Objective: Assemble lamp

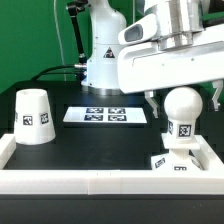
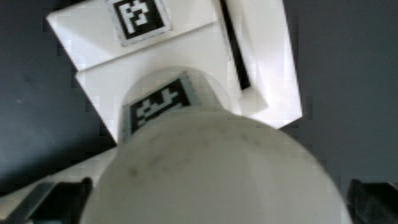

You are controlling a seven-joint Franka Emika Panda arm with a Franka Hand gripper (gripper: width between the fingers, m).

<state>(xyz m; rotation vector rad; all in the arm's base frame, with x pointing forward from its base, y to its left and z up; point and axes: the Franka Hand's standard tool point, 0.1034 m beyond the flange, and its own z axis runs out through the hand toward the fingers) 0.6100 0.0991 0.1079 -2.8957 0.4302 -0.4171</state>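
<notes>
The round white bulb point(image 1: 183, 104) stands upright on its tagged stem point(image 1: 183, 130) on the flat square base point(image 1: 172, 162), at the exterior view's right near the front. My gripper point(image 1: 183, 102) is open, with one finger on each side of the bulb and a small gap to it. In the wrist view the bulb point(image 2: 214, 160) fills the space between the dark fingertips point(image 2: 50, 200), with the tagged stem point(image 2: 164, 100) and base point(image 2: 125, 35) beyond it. The tapered shade point(image 1: 32, 116) stands alone at the exterior view's left.
The marker board point(image 1: 107, 115) lies flat at the middle back. A low white wall point(image 1: 100, 183) runs along the front and up both sides of the black table. The robot's base point(image 1: 100, 55) stands behind the marker board.
</notes>
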